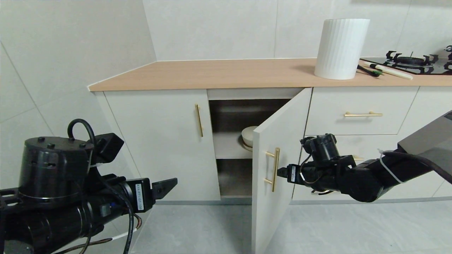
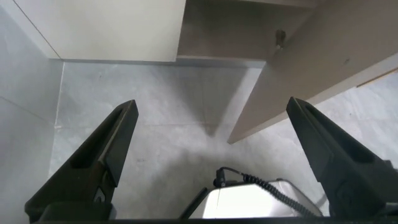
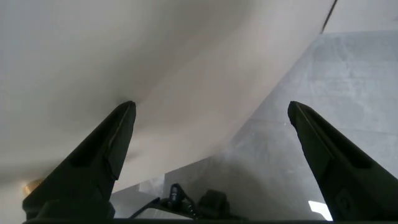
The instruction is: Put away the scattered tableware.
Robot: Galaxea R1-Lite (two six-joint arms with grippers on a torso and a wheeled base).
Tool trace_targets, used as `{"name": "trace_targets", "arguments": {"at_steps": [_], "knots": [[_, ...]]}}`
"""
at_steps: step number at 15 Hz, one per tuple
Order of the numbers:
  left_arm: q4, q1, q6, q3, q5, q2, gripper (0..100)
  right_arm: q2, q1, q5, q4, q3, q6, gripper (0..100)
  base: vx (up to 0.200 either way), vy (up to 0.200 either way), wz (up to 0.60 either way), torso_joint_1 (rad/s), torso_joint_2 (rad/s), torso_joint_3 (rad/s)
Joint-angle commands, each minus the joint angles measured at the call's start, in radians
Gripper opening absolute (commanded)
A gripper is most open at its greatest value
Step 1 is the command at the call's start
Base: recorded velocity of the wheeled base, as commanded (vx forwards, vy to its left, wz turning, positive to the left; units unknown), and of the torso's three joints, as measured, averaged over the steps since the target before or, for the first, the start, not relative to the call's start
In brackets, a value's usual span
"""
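Observation:
A pale bowl [image 1: 248,135] sits on a plate on the middle shelf of the open cabinet [image 1: 231,144]. The cabinet door [image 1: 279,165] is swung out toward me, its gold handle [image 1: 274,169] facing right. My right gripper [image 1: 281,172] is right beside that handle; in the right wrist view it [image 3: 211,109] stands open with the door face [image 3: 186,68] ahead and a bit of the gold handle [image 3: 30,185] at the edge. My left gripper [image 1: 166,186] hangs low at the left, open [image 2: 211,109] above the floor, holding nothing.
On the wooden counter [image 1: 212,74] stand a white ribbed container [image 1: 341,47] and, beside it, some long utensils [image 1: 386,70] next to a gas hob [image 1: 411,60]. A shut door with a gold handle [image 1: 199,120] is left of the opening; drawers [image 1: 363,114] are on the right. Grey floor [image 1: 346,229] lies below.

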Motion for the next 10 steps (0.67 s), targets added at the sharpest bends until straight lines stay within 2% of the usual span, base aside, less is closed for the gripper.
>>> {"name": "trace_targets", "arguments": {"at_steps": [1,6,10], "knots": [[-0.001,0.0,0.001,-0.001,0.001,-0.002,100,0.022,0.011,-0.001,-0.035,-0.001,0.022,100,0.2,0.0,0.0,-0.007,0.0,0.002],[-0.001,0.0,0.001,-0.004,0.001,-0.005,100,0.04,0.023,-0.002,-0.049,-0.036,0.085,100,0.2,0.0,0.0,0.002,0.0,0.0],[-0.007,0.0,-0.002,-0.006,0.002,-0.005,100,0.072,0.023,-0.039,-0.049,-0.098,0.151,100,0.0,0.0,0.0,0.0,0.0,0.0]]}}
